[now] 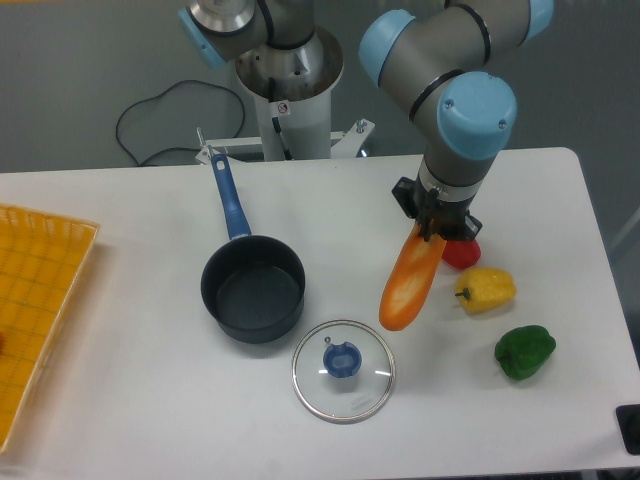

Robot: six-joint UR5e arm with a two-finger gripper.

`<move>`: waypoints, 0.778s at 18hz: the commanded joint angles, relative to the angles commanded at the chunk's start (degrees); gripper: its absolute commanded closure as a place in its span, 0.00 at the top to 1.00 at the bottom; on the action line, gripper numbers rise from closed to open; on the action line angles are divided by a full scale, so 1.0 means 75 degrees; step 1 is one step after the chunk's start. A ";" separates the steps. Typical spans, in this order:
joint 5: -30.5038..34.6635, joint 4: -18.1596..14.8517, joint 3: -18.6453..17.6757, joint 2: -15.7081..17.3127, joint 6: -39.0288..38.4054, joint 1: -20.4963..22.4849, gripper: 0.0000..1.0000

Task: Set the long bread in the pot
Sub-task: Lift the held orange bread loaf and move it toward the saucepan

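Yellow mesh tray (40, 300) at the table's (150, 420) left edge, cut off by the frame; small red speck on its left rim, can't tell what. Pot (253, 288) sits left of table centre, open and empty, blue handle pointing toward the far edge. Glass lid (343, 370) with blue knob lies flat near the front edge, just right of the pot, apart from it. Long bread (410, 282) hangs tilted, top end pinched in the fingers (428, 222), lower end over the table beside the lid's right rim, not in the pot. Fingers mostly hidden under the wrist, closed onto the loaf. Red item (462, 253) half hidden behind the gripper. Yellow pepper (486, 289), green pepper (524, 351) toward the right edge. Dark object (630, 428) cut off at the front right corner.
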 joint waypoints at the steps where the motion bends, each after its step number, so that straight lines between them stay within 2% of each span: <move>1: 0.0000 0.0035 -0.0035 -0.0012 -0.0012 0.0000 0.12; 9: 0.0280 -0.0047 -0.0094 0.0023 -0.0035 -0.0035 0.12; 14: 0.0633 -0.0152 -0.0468 0.0339 -0.0210 -0.0503 0.12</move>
